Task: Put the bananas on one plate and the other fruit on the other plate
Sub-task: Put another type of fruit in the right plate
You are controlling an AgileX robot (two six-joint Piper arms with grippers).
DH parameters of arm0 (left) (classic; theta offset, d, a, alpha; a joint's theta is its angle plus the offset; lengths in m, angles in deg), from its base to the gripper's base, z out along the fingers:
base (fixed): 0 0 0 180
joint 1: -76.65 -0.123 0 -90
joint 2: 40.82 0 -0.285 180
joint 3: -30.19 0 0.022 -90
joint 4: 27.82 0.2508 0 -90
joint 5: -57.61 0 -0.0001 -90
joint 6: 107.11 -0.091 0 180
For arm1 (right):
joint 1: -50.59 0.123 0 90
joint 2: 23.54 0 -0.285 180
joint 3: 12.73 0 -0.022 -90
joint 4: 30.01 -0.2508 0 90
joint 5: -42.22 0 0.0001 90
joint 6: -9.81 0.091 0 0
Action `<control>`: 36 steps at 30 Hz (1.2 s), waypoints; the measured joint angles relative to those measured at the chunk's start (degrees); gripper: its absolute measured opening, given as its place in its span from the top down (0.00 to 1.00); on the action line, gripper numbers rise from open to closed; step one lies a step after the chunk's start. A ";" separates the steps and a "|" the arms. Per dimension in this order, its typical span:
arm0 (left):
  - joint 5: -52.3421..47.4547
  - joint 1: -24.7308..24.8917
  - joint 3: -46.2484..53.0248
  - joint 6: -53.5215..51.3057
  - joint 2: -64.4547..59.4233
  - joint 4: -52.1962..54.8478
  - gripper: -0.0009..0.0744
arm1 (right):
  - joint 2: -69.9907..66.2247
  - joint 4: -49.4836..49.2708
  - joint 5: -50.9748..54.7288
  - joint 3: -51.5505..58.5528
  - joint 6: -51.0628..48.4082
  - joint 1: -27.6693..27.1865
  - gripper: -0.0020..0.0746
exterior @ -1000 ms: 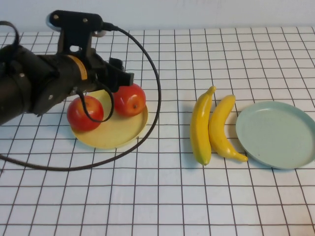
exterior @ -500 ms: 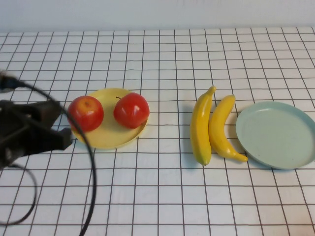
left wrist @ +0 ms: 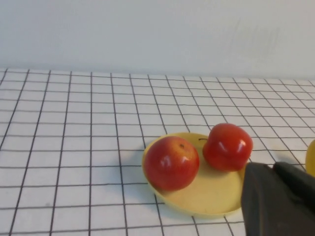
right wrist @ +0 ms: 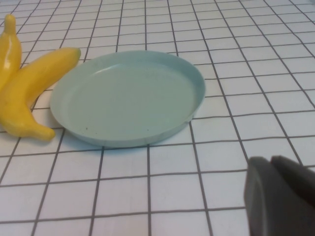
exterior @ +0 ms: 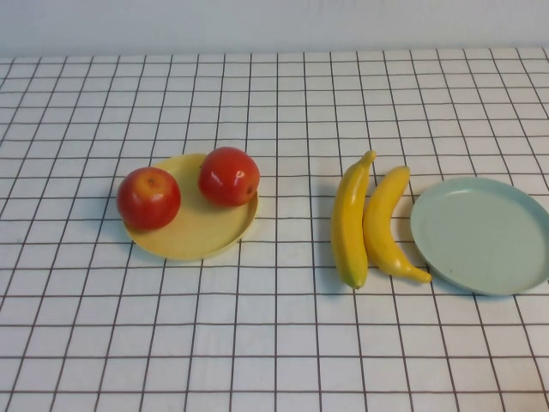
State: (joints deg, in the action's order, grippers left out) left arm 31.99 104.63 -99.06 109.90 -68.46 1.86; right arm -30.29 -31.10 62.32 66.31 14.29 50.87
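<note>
Red and glossy, two round apples with short dark stems sit on the round pale yellow shallow plate (exterior: 190,233) on the robot's left side of the white grid-lined tablecloth (exterior: 274,343). We locate the left apple (exterior: 148,197) over the plate's left rim and the right apple (exterior: 229,176) at its far edge, the two near each other but apart.

On the robot's right, we find two long curved yellow bananas lying side by side on the cloth. The left banana (exterior: 349,221) and the right banana (exterior: 383,225) run roughly parallel and appear to touch along part of their length. The right banana's near tip lies just beside the rim of the round pale blue-green shallow plate (exterior: 480,233), which holds nothing.

Neither arm shows in the high view. In the left wrist view, we see a dark part of the left gripper (left wrist: 278,199) at the picture's edge, on the near side of the yellow plate, close to the right apple but not touching it. In the right wrist view, a dark part of the right gripper (right wrist: 278,194) shows above bare cloth, apart from the blue-green plate, with the bananas beyond the plate's other side. Both grippers are fully shut, though only a blurred portion of each is visible; nothing is seen held in either.
</note>
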 joint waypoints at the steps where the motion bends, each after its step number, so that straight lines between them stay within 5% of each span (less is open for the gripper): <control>1: -1.33 0.00 0.57 0.59 1.53 0.00 0.99 | 0.00 0.00 0.00 0.00 0.00 0.00 0.99; 7: -2.78 -1.05 6.53 2.02 10.61 2.62 0.99 | 0.00 0.00 0.00 0.00 0.00 0.00 0.99; 12: -2.61 -8.18 14.29 1.44 19.12 -0.03 0.99 | 0.00 0.00 0.00 0.00 0.00 0.00 0.99; 22: 3.37 -23.49 23.66 -26.87 20.48 -21.44 0.99 | 0.00 -0.11 0.00 0.00 0.00 0.00 0.99; 36: 4.24 -24.97 27.91 -30.61 20.48 -28.13 0.99 | 0.00 -0.11 0.00 0.00 0.00 0.00 0.99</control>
State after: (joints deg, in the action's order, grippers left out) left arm 36.23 79.67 -71.15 79.29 -47.98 -26.27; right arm -30.29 -31.21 62.32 66.31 14.29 50.87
